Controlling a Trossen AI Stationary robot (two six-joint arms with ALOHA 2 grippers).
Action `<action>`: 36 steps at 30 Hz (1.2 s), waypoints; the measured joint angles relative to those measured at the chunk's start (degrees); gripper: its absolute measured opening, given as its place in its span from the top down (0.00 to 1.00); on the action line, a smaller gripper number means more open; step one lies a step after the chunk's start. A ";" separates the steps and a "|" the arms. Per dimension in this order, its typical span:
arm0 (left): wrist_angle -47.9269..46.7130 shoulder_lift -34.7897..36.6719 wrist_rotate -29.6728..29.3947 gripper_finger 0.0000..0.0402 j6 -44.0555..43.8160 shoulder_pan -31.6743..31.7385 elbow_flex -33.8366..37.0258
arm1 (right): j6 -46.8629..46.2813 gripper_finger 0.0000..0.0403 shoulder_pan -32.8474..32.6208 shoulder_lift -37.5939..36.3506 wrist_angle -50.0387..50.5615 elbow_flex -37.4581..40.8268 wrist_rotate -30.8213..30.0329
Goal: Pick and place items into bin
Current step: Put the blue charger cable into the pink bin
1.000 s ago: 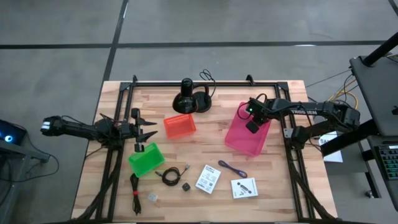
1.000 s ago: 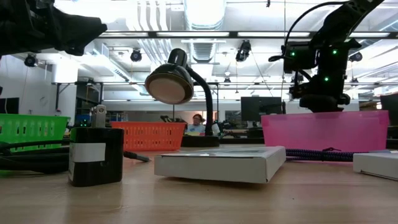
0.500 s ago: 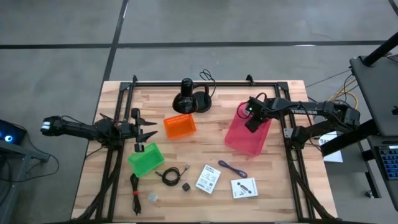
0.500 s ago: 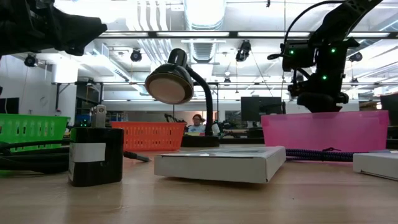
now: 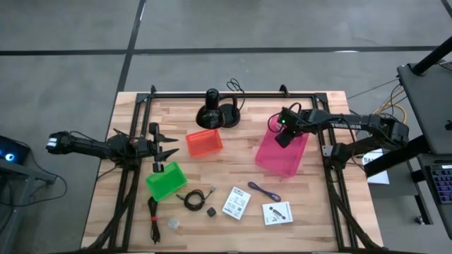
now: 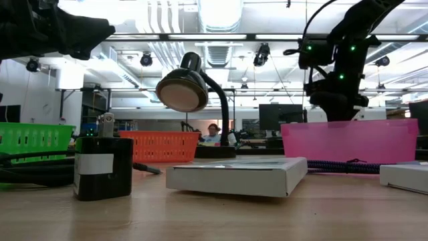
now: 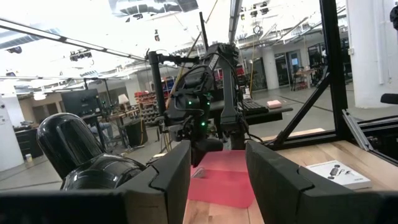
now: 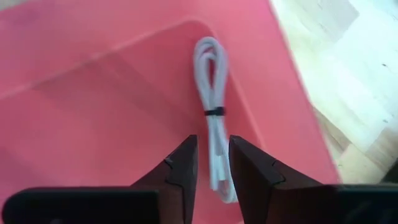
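Observation:
My right gripper (image 5: 281,138) hangs over the far end of the pink bin (image 5: 286,159), pointing steeply down. Its fingers stand slightly apart with nothing between them. Below it a tied white cable (image 8: 212,124) lies on the pink bin's floor (image 8: 112,106). Near the front edge lie two white cards (image 5: 236,203) (image 5: 277,212), a purple strap (image 5: 263,190), a black coiled cable (image 5: 191,200), a tiny black cube (image 5: 210,211) and a small clear piece (image 5: 173,223). My left gripper (image 7: 217,168) waits open and level at the table's left side.
An orange bin (image 5: 204,142) and a green bin (image 5: 167,180) stand left of centre. A black lamp (image 5: 215,113) with its cord stands at the far edge. A black cord (image 5: 153,219) lies at the front left. A black metal frame (image 5: 233,95) borders the table.

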State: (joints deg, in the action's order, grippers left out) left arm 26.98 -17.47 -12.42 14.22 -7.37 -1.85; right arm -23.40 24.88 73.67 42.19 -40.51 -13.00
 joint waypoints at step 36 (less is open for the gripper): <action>-0.46 -0.11 -0.01 0.65 -0.26 0.01 0.00 | -12.17 0.76 -36.41 0.71 -11.73 -8.51 8.55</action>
State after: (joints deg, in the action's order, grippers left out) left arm 26.52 -17.59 -12.43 13.96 -7.36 -1.85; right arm -35.57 -11.53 74.38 30.46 -49.02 -4.45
